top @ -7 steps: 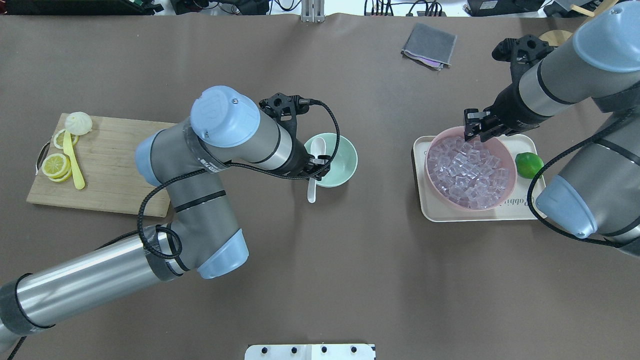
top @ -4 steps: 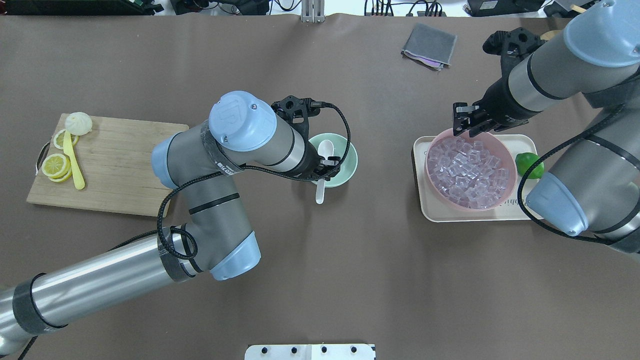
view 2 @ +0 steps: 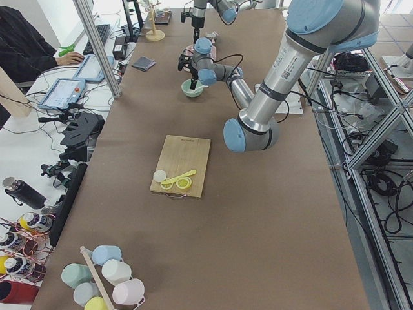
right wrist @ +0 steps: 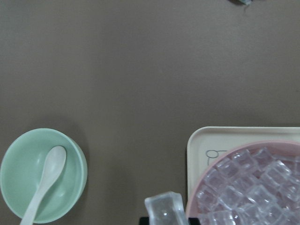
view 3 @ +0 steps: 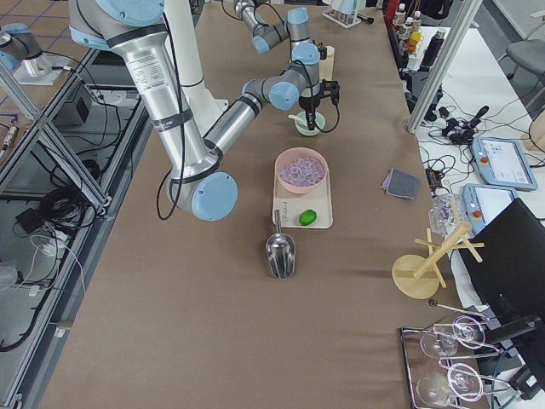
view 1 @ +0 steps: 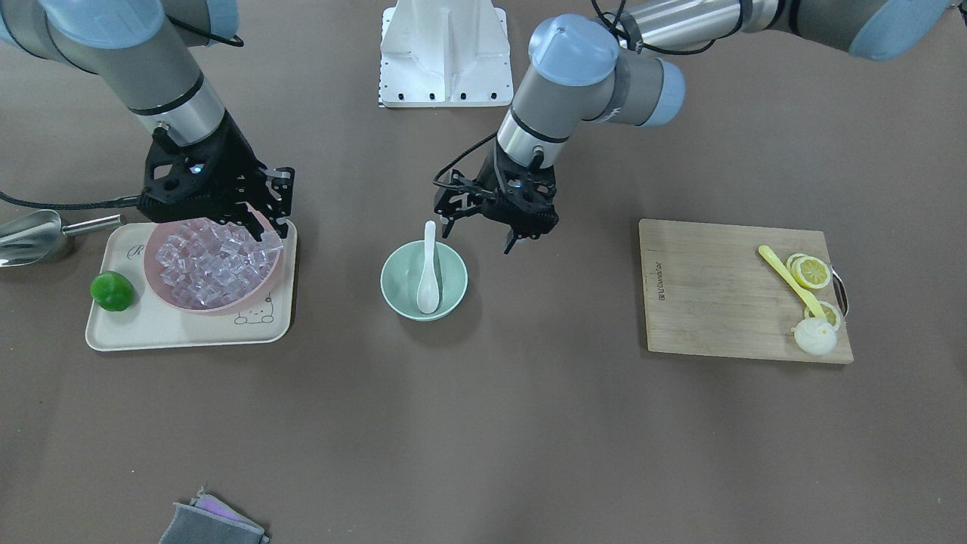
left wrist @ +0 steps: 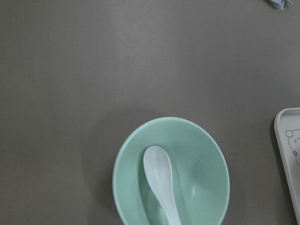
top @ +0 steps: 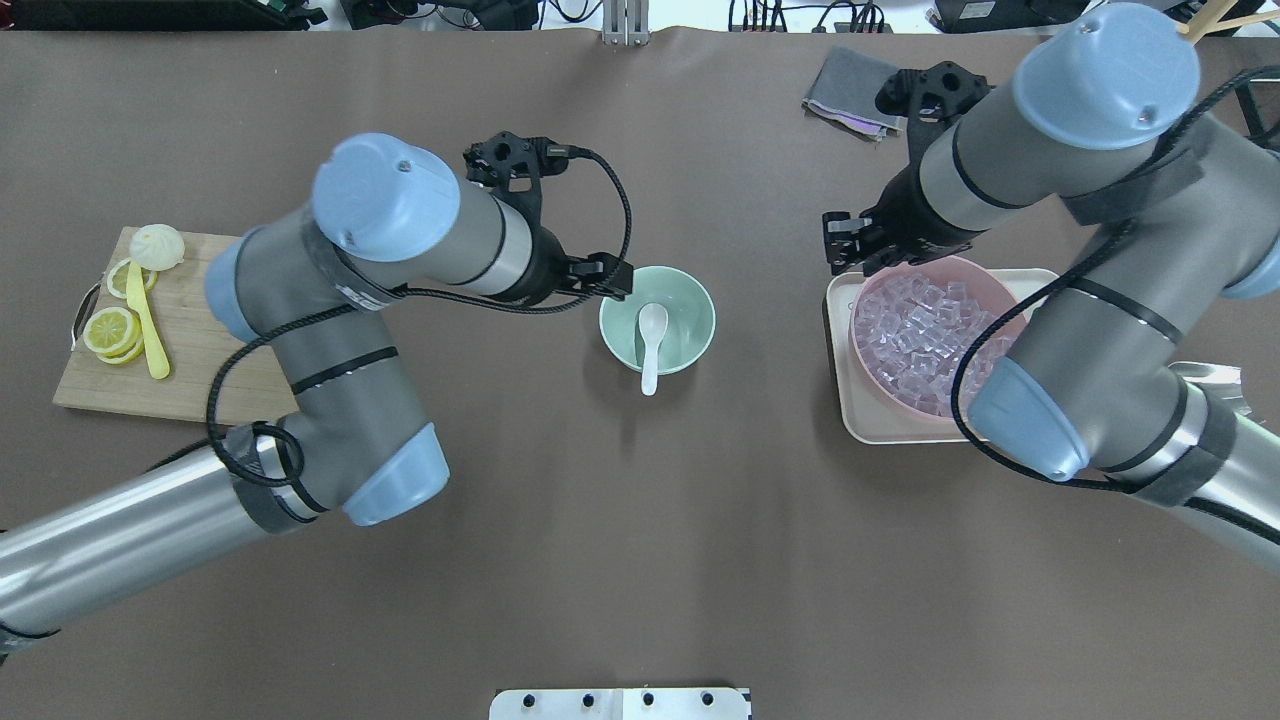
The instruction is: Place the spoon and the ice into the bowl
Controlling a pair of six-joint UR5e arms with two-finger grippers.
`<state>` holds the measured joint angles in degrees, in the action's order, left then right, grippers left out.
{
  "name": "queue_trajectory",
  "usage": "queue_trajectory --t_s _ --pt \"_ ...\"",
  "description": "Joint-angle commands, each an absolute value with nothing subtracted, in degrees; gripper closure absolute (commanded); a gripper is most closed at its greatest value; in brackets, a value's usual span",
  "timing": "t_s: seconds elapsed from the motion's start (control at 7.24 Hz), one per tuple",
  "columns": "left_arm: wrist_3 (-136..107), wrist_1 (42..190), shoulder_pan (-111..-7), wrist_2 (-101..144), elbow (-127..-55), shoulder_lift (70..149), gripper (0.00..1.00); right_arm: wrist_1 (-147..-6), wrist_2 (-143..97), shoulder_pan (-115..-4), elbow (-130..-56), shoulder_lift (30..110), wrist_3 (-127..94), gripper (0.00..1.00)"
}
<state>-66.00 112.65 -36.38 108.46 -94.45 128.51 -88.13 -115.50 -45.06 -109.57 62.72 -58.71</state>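
Observation:
The white spoon lies in the mint-green bowl, scoop inside, handle over the near rim; it also shows in the front view and the left wrist view. My left gripper is open and empty just left of the bowl, above the table. My right gripper is shut on a clear ice cube and hangs over the left rim of the pink bowl, which holds many ice cubes. The mint bowl lies to the left of this gripper.
The pink bowl stands on a cream tray with a green lime. A steel scoop lies beside the tray. A cutting board with lemon slices, a yellow utensil and a bun lies far left. A grey cloth lies at the back.
My left gripper has let go of the spoon, which now rests in the mint bowl, and has drawn back to the left. My right gripper has moved left to the pink bowl's edge.

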Motion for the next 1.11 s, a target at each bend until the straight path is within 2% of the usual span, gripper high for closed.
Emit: queue_trajectory --t_s 0.0,0.28,0.69,0.83,0.97 --pt "-60.5 111.7 -41.9 110.7 -97.4 124.8 0.02 -86.8 -110.6 -40.1 -102.3 55.8 -59.9 1.0" --pt "-56.1 111.7 -46.8 114.1 -97.4 123.3 0.02 -78.0 -107.1 -36.2 -92.2 52.0 -63.8 1.0" --pt "-54.1 111.7 -47.5 114.5 -97.2 123.2 0.02 -76.6 -104.8 -33.0 -91.1 50.8 -69.2 1.0" --pt "-54.1 111.9 -47.5 114.1 -97.3 123.0 0.02 -76.6 -104.7 -32.9 -91.1 50.3 -69.6 0.01" --pt "-52.6 112.3 -47.8 114.0 -98.0 121.7 0.02 -77.0 -104.9 -32.9 -91.3 49.4 -70.2 0.0"
